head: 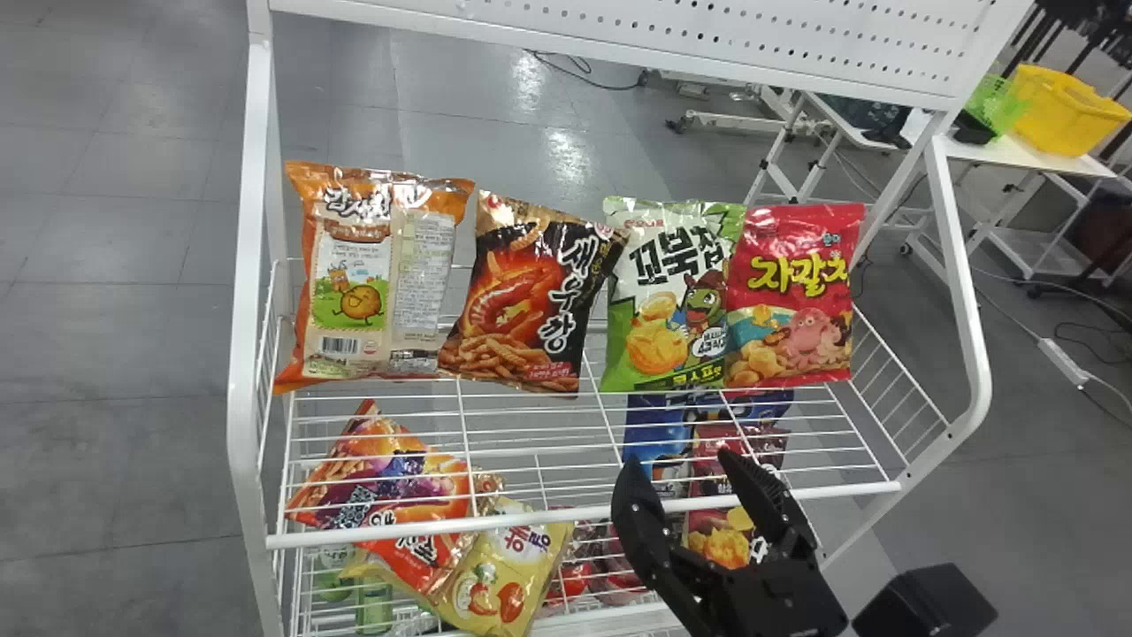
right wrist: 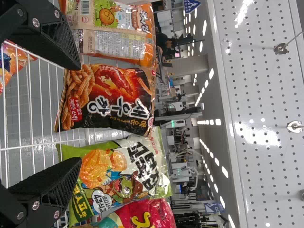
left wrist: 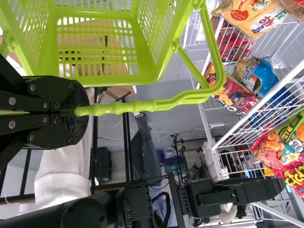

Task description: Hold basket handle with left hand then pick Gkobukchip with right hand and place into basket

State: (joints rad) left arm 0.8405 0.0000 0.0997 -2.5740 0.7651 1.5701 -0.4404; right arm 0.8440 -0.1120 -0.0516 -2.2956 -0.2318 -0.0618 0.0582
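In the head view my right gripper [head: 685, 495] is open at the shelf's front edge, below and in front of the green-and-white Gkobukchip bag [head: 668, 296], which stands upright on the top shelf. In the right wrist view the open right gripper [right wrist: 71, 114] has the Gkobukchip bag [right wrist: 121, 175] beyond its fingers, with nothing held between them. My left gripper [left wrist: 78, 111] is shut on the handle [left wrist: 142, 105] of the lime green basket [left wrist: 99, 78], as the left wrist view has it.
On the top shelf a red bag [head: 791, 296] touches the Gkobukchip's right side; a black-and-orange bag [head: 531, 296] and an orange bag [head: 380, 283] stand to its left. The shelf's front rail [head: 566, 515] runs across. More bags lie on the lower tier.
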